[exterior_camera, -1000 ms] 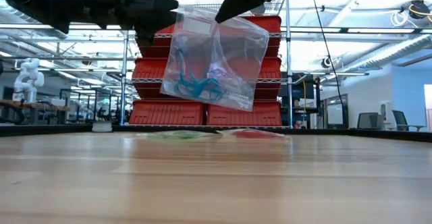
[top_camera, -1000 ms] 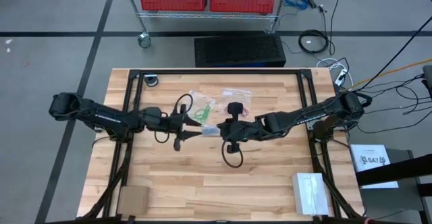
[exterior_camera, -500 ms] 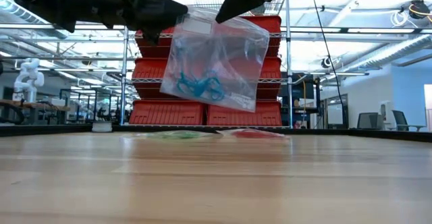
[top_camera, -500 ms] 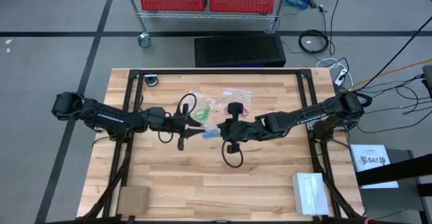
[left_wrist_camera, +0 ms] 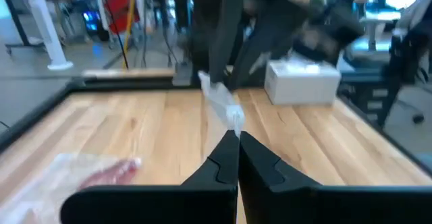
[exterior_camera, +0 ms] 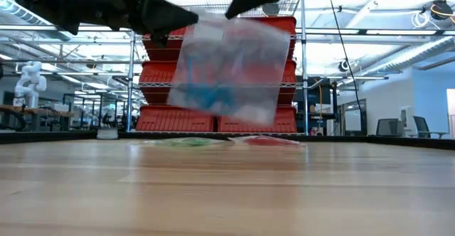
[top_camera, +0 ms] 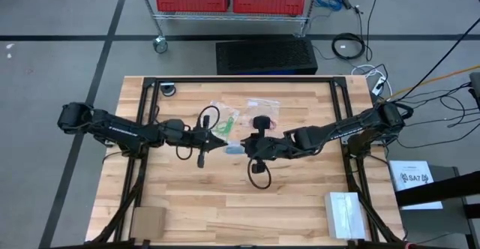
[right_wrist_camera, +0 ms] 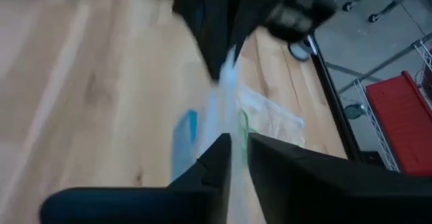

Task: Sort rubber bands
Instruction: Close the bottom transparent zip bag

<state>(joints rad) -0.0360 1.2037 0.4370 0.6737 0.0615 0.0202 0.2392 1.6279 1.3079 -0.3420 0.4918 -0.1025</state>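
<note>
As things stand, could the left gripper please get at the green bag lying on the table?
Probably not yet: the left gripper is shut on the raised bag, which the right gripper is letting go of. The green bag lies uncovered just behind them, but the left would have to let go first.

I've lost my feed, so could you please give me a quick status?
Left gripper shut on clear bag, held above table; right gripper letting go. Blue rubber bands inside. Two other bags behind; nothing blocking.

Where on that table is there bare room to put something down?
The near half of the table, between the brown card and white box, is bare. The middle is crowded: the left arm holds a clear bag above two more bags.
</note>
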